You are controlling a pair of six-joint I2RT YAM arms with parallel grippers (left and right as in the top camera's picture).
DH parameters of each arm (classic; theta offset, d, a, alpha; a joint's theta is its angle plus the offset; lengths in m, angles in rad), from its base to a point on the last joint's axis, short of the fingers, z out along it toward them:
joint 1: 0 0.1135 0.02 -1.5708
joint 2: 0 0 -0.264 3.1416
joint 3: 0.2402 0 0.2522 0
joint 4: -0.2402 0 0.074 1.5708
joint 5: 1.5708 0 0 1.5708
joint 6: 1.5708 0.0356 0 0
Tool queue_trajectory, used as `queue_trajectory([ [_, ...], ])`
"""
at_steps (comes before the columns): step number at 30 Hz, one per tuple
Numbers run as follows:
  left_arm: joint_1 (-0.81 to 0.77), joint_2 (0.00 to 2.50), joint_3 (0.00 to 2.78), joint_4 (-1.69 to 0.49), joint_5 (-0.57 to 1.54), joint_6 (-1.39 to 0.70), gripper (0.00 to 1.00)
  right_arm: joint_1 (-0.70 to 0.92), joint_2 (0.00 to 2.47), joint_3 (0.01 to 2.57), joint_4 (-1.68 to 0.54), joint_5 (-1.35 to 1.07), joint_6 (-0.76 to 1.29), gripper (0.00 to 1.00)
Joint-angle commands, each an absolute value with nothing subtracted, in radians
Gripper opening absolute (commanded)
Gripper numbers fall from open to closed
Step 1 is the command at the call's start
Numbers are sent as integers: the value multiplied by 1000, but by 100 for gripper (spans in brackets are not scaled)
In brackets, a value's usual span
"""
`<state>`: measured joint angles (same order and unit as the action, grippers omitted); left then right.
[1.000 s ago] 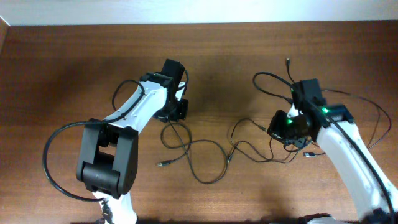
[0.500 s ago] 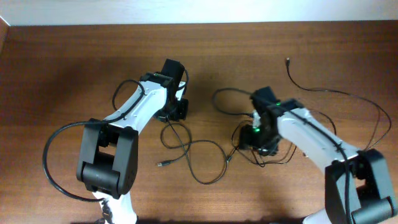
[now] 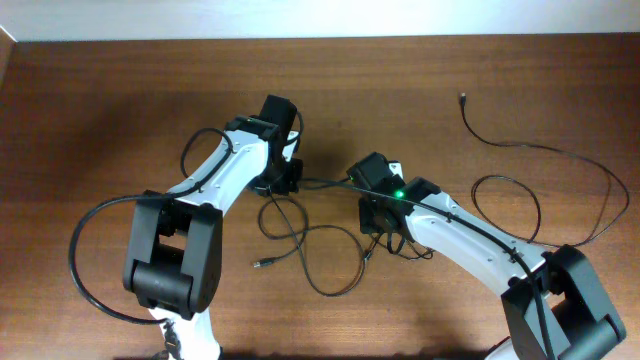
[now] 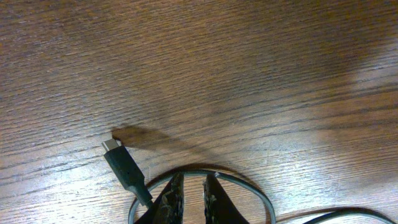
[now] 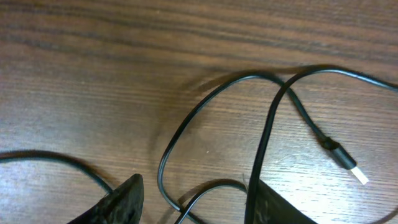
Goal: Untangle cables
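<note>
Beneath left wrist — cable plug (image 4: 123, 168), unseen overhead

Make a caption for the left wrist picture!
Left gripper nipping a looped black cable, plug resting on the wooden table.

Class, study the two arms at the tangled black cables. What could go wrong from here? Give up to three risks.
The right tool stands open over several crossing cables; closing may pinch two at once and tighten the tangle. The right arm's own cable loops out towards the left tool; it could snag there. The plug beside the left tool may snag while dragged.
</note>
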<state>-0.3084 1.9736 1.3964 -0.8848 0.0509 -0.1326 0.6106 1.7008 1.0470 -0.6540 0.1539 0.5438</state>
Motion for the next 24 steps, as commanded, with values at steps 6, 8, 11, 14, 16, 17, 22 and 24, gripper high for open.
queue_trajectory([
  [6,-314,1982,1388,-882,45,-146,12,618,1708,1031,-635,188,648,61],
  [8,-314,1982,1388,-879,45,-146,12,630,1708,1031,-628,188,648,61],
  [11,-314,1982,1388,-879,45,-146,12,662,1723,1031,-598,197,648,57],
  [14,-314,1982,1388,-879,45,-146,12,670,1791,1031,-571,200,649,58],
  [16,-315,1982,1388,-879,45,-146,13,670,1841,1037,-556,199,649,57],
  [17,-316,1982,1388,-879,45,-146,13,670,1841,1037,-555,200,649,50],
  [22,-316,1982,1388,-879,44,-146,13,670,1842,1037,-542,232,648,38],
  [24,-316,1982,1388,-879,44,-146,13,669,1843,1036,-544,249,648,22],
])
